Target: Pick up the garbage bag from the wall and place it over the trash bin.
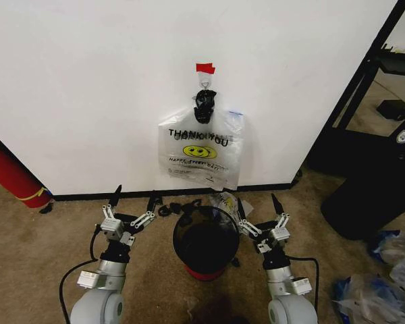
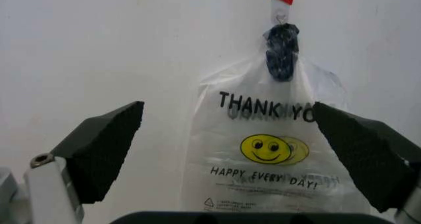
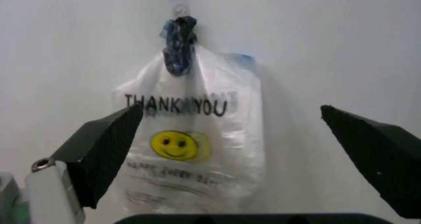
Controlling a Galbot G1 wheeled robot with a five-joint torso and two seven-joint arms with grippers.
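Left pincer point(image 1: 129, 202) well above the carpet, left of the trash bin point(image 1: 206, 244), fingers spread wide, holding nothing. Pointed at the wall; its wrist view frames the garbage bag point(image 2: 273, 157) between the two pads.

Garbage bag point(image 1: 201, 150) hangs flat on the wall, above and behind the bin, handles bunched into a dark knot on a hook point(image 1: 204, 82) under a strip of red tape point(image 1: 205, 68). Not yet touched.

Trash bin sits on the carpet between the arms, mouth up. Interior is dark; can't tell if anything is in it. Bag looks flat and empty as far as I can judge.

Right pincer point(image 1: 262, 210) mirrors the left, right of the bin, fingers equally wide apart, empty, aimed at the bag point(image 3: 191, 135).

Risks, my read:
- Thin film: a pinch on one layer could tear it or slip.
- Handles bunched on the hook: pulling straight out rather than lifting up could rip them or pull the hook off the wall.
- Bag is wider than the bin, so a mouth not spread by both pincers would probably drape instead of seating over the rim.
- Light bin: a nudge could tip it.
- Dark small bits on the floor by the wall could snag.
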